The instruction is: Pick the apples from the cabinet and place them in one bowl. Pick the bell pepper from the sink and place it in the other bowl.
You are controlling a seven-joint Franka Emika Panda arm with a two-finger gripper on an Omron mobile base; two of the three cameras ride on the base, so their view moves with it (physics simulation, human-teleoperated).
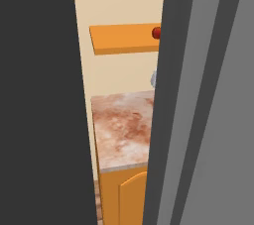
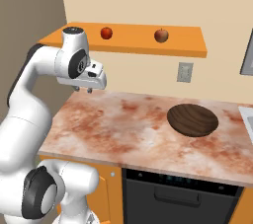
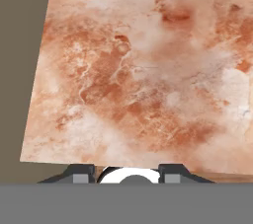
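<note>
Two red apples (image 2: 106, 32) (image 2: 161, 35) rest on the flat orange cabinet (image 2: 133, 43) above the counter. One apple (image 1: 157, 32) peeks out on the cabinet (image 1: 124, 38) in the left base view. A dark brown wooden bowl (image 2: 192, 119) stands on the marbled counter (image 2: 123, 124) to the right. My gripper (image 2: 84, 90) hangs over the counter's left end, below and left of the nearer apple, pointing down. Its fingertips (image 3: 81, 172) stand apart with nothing between them; the gripper (image 3: 126, 168) is open above bare counter (image 3: 138, 80). The bell pepper and the other bowl are out of view.
A pale sink edge (image 2: 247, 117) shows at the far right. A wall outlet (image 2: 185, 72) sits under the cabinet, and a dark dishwasher front (image 2: 178, 196) lies below the counter. Dark and grey panels (image 1: 39, 95) (image 1: 208, 95) block much of the left base view.
</note>
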